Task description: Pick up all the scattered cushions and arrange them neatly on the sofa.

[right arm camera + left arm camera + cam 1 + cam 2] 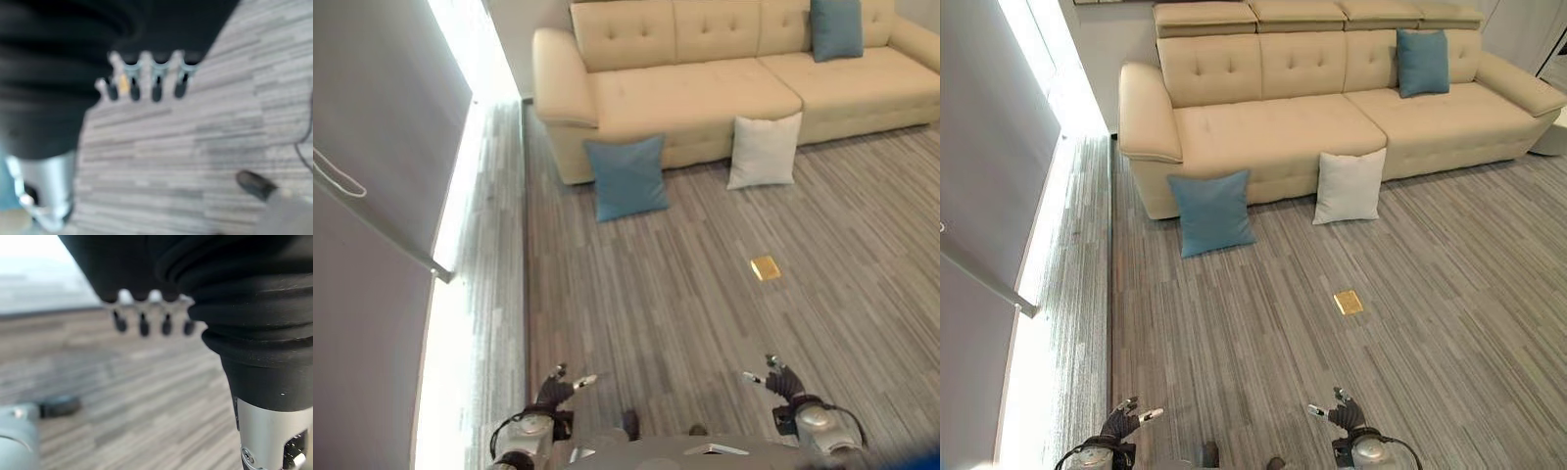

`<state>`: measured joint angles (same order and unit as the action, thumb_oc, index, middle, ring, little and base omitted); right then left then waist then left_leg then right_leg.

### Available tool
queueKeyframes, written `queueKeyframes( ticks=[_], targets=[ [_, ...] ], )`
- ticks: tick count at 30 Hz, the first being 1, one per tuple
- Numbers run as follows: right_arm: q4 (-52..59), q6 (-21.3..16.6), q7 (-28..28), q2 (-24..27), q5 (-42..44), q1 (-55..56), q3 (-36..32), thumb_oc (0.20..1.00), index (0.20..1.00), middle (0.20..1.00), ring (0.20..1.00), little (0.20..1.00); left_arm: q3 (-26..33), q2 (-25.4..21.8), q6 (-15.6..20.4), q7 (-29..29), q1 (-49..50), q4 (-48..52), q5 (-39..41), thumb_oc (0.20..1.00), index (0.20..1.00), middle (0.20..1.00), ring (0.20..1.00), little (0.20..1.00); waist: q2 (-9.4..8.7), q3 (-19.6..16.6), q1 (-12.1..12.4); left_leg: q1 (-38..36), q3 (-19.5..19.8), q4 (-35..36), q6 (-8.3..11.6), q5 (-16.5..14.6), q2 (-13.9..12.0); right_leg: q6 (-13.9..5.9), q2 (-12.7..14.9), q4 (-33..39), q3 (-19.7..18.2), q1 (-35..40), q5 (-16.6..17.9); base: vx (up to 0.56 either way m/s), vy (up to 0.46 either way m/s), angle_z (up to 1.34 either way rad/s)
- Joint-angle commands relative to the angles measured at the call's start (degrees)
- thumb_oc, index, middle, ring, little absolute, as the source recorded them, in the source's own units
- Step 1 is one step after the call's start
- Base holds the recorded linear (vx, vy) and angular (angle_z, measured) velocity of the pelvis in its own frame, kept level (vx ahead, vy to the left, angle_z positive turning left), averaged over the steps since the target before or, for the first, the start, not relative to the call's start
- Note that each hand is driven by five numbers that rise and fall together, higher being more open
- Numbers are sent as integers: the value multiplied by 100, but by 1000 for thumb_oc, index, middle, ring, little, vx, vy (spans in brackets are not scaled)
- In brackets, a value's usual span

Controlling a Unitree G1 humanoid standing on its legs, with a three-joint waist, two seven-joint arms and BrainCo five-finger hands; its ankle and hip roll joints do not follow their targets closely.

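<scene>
A blue cushion [1211,211] leans on the floor against the front of the beige sofa [1273,122], under its left seat. A white cushion [1349,187] leans against the sofa front further right. A second blue cushion [1423,62] stands upright on the sofa's right seat against the backrest. My left hand [558,387] and right hand [777,377] hang high over the floor, far from the cushions. Both hold nothing, with fingers [142,323] straight in the left wrist view and fingers [156,83] straight in the right wrist view.
A small brass floor plate [1348,302] is set into the grey striped carpet between me and the sofa. A grey wall with a bright light strip [450,255] runs along the left side.
</scene>
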<state>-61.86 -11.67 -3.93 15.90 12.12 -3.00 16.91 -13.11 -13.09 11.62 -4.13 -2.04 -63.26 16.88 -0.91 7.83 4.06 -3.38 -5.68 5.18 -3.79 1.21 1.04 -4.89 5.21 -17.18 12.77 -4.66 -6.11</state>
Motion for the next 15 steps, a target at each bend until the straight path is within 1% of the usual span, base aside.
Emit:
queueKeyframes(
  ticks=[1, 3, 4, 5, 6, 7, 8, 9, 10, 11, 12, 13, 14, 15],
  targets=[
    [347, -176, 24, 48, 19, -183, 135, 1000, 1000, 1000, 1000, 1000, 0, -37, 203, -56, -231, 254, 78, 1000, 1000, 1000, 1000, 1000, -119, 99, 94, -189, 350, -397, 111, -464, 168, -392, 378, 217, -295, 54, 794, 93, -5, 7],
    [517, -212, 22, 85, 56, -198, 139, 1000, 1000, 1000, 1000, 1000, -11, -75, 219, -83, -218, 374, 69, 1000, 1000, 1000, 1000, 1000, -125, 126, 66, -240, 396, -334, 140, -467, 153, -294, 171, 514, -286, -55, 702, 87, -38, 1],
    [518, -211, 22, 86, 56, -196, 139, 1000, 1000, 1000, 1000, 1000, -11, -74, 219, -83, -216, 375, 69, 1000, 1000, 1000, 1000, 1000, -121, 130, 64, -248, 399, -331, 142, -468, 149, -292, 167, 518, -282, -46, 702, 121, -90, 1],
    [789, -232, -2, 144, 44, -207, 170, 1000, 1000, 1000, 1000, 1000, 13, -114, 229, -112, -232, 429, 95, 1000, 1000, 1000, 1000, 1000, -144, 159, 25, -281, 442, -310, 169, -477, 144, -236, 3, 749, -216, -187, 742, 151, -122, 1],
    [967, -234, -1, 173, 72, -187, 174, 1000, 1000, 1000, 1000, 1000, 18, -150, 222, -120, -263, 506, 133, 1000, 1000, 1000, 1000, 1000, -178, 168, -5, -278, 518, -364, 210, -490, 148, -203, -87, 890, -290, -186, 733, 209, -143, 10],
    [1022, -235, -1, 195, 72, -144, 161, 1000, 1000, 1000, 1000, 1000, 18, -141, 235, -100, -254, 556, 152, 1000, 1000, 1000, 1000, 1000, -171, 157, -48, -293, 597, -417, 253, -513, 132, -208, -94, 1004, -326, -74, 696, 194, -144, 28],
    [1084, -265, -10, 222, 50, -125, 200, 1000, 1000, 1000, 1000, 1000, -25, -140, 245, -113, -273, 535, 121, 1000, 1000, 1000, 1000, 1000, -196, 128, -89, -261, 612, -533, 344, -486, 85, -138, -171, 1115, -427, 9, 643, 170, -144, 71],
    [1114, -266, -24, 248, 67, -109, 185, 1000, 1000, 1000, 1000, 1000, -60, -125, 258, -115, -306, 571, 135, 1000, 1000, 1000, 1000, 1000, -207, 129, -112, -187, 651, -675, 457, -461, 55, -85, -215, 1177, -393, 90, 620, 201, -253, 124],
    [1274, -291, -29, 345, 139, -46, 107, 1000, 1000, 1000, 1000, 1000, -83, -90, 242, -80, -336, 657, 213, 1000, 1000, 1000, 1000, 1000, -258, 149, -146, 12, 563, -1172, 690, -338, -40, -11, -199, 1338, -77, 302, 597, 164, -262, 120],
    [1286, -314, -57, 372, 168, -28, 92, 1000, 1000, 1000, 1000, 1000, -107, -91, 255, -98, -356, 685, 252, 1000, 1000, 1000, 1000, 1000, -309, 195, -167, 172, 421, -1572, 813, -190, -91, 52, -198, 1419, 17, 431, 603, 135, -249, 104],
    [1352, -302, -66, 410, 178, 3, 75, 1000, 1000, 1000, 1000, 1000, -123, -94, 255, -90, -365, 775, 295, 1000, 1000, 1000, 1000, 1000, -352, 262, -152, 369, 317, -1896, 884, -84, -134, 94, -177, 1486, 119, 544, 600, 44, -117, 93],
    [1353, -302, -66, 410, 178, 3, 74, 1000, 1000, 1000, 1000, 1000, -124, -94, 255, -90, -365, 776, 296, 1000, 1000, 1000, 1000, 1000, -350, 259, -159, 386, 325, -1919, 885, -94, -136, 95, -180, 1489, 127, 542, 602, 42, -89, 91],
    [1405, -290, -98, 419, 184, 11, 64, 1000, 1000, 1000, 1000, 1000, -166, -94, 229, -102, -372, 820, 329, 1000, 1000, 1000, 1000, 1000, -395, 297, -174, 540, 89, -2077, 884, -25, -247, 111, -141, 1546, 235, 628, 588, 71, -69, 66],
    [1362, -277, -95, 397, 205, 5, 64, 1000, 1000, 1000, 1000, 1000, -174, -78, 223, -78, -410, 751, 324, 1000, 1000, 1000, 1000, 1000, -416, 325, -154, 619, -24, -1968, 859, -28, -294, 118, -142, 1617, 272, 711, 562, 121, -80, 25]
  ],
)
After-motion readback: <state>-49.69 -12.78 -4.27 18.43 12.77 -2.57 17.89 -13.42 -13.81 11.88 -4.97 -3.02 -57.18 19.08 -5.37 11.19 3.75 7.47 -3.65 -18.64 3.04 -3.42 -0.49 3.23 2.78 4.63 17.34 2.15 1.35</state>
